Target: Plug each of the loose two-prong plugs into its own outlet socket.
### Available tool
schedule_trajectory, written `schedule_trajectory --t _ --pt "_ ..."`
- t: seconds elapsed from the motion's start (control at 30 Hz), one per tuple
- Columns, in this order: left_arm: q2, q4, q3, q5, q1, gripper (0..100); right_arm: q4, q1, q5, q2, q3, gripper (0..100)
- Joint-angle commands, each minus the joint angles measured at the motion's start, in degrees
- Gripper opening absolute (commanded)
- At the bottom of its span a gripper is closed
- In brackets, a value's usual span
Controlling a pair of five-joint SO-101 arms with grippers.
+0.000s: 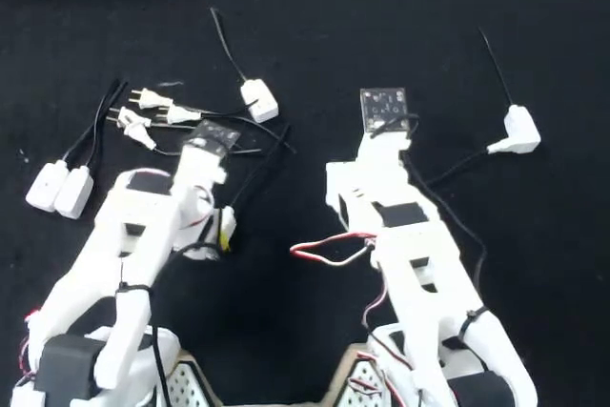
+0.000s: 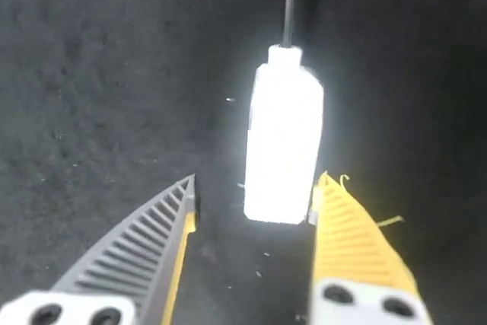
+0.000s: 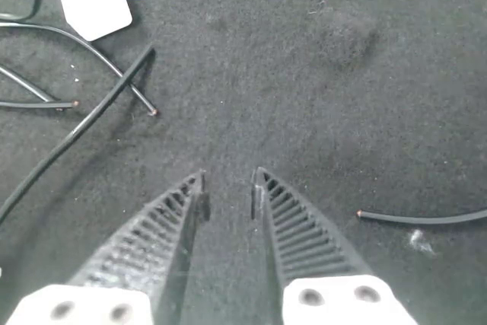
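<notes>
**Item 1. Bench**: black surface, seen from above. Clock directions are taken from its centre, with 12 o'clock on the side far from the arm bases.

**Item 2. Two-prong plugs**: three, white, loose. They lie close together at 10 o'clock with prongs toward 9 o'clock and cables trailing toward 3 o'clock. None sits in a socket.

**Item 3. Single socket**: white block at 11 o'clock, nothing plugged into it. Its black cable leaves the far end toward 11 o'clock.

**Item 4. Paired sockets**: two white blocks side by side at 9 o'clock, with cables leading toward 1 o'clock. They are well apart from the plugs.

**Item 5. Plug in a socket**: white, at 2 o'clock, well apart from everything else. A thin black cable runs from it toward 11 o'clock.

**Item 6. Left hand**: released, with one grey finger and one yellow finger spread wide. The near end of another socket lies on the bench between the tips, just beside the yellow finger and apart from the grey one. It is not clamped.

**Item 7. Right hand**: released, with both grey fingers a narrow gap apart and nothing between them. It is poised over bare bench.

**Item 8. Black cables**: several loose lengths with cut ends, lying ahead of the right hand beside a white block at the edge of that view.
</notes>
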Motion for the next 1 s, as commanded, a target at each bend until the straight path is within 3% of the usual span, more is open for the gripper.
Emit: schedule_trajectory --t 0.0,0.3,0.7,0.77,0.97 --pt "-0.79 -2.64 0.84 -1.14 -4.18 25 -1.41 0.53 -0.62 -0.22 -0.4 9.3" --pt "-0.79 -0.62 -1.45 -1.32 -12.88 25 -1.41 0.53 -0.62 -0.13 -0.31 9.3" --pt "-0.18 8.18 -19.82 -1.05 -19.47 25 -1.41 0.53 -0.62 -0.13 -0.31 9.3" --pt "0.0 6.68 -20.09 -0.35 -19.38 25 -1.41 0.53 -0.62 -0.13 -0.31 9.3" --pt "0.0 -7.74 -12.0 1.93 -19.74 25 -1.41 0.53 -0.62 -0.13 -0.31 9.3"
